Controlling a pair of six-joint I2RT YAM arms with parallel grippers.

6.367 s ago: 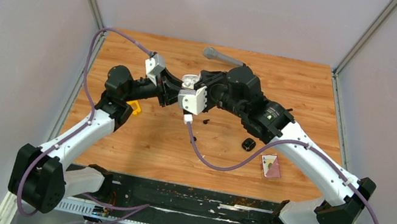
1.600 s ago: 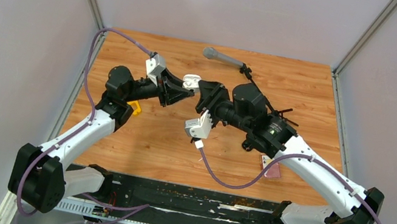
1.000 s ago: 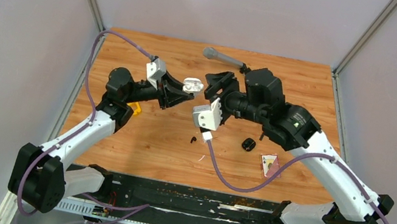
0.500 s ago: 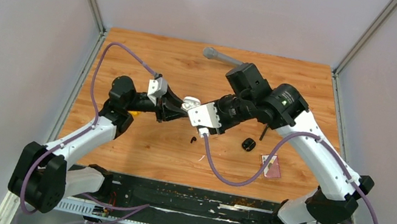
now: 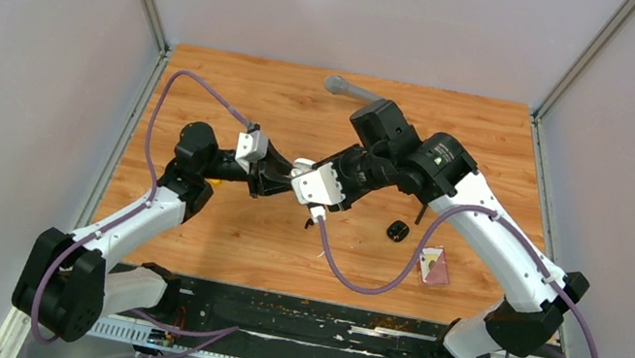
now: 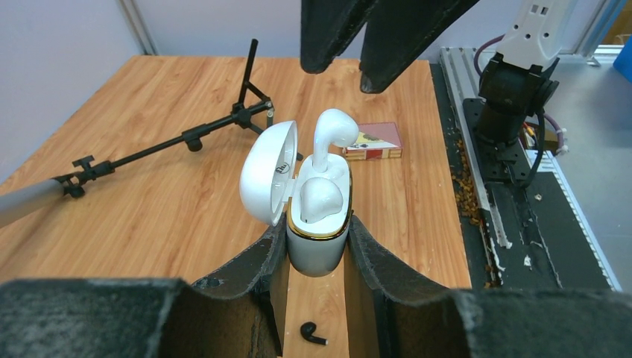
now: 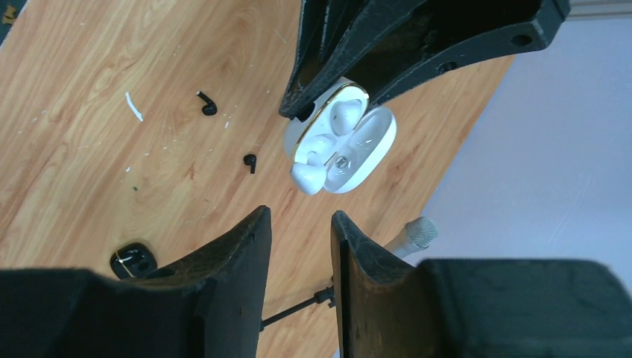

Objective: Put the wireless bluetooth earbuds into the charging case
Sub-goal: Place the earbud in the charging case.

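One white earbud (image 6: pixel 320 200) lies seated in the charging case (image 6: pixel 317 257). The second white earbud (image 6: pixel 332 133) stands tall in the neighbouring well, its stem in but its head well proud of the rim. The case, with its lid (image 6: pixel 265 173) swung open, is clamped by its lower body between the fingers of the left hand (image 6: pixel 317 237) and held up off the surface (image 6: pixel 149 186). The right hand (image 7: pixel 299 218) hovers just beyond the tall bud, its fingers parted to a narrow gap and touching nothing. Two black earbuds (image 7: pixel 207 107) lie on the surface below the left hand, near each other.

The tall bud looks feather-light, hard and glossy, so a careless pinch would probably flick it away. The safer hold is likely across the rounded head, or a fingertip pressing straight down along the stem. The case looks rigid enough to bear the clamp.

A second ago the right hand was already close to the case, and the left hand held it farther from the arm bases. Now the two have drawn nearer the bases, with the right hand lined up over the bud.
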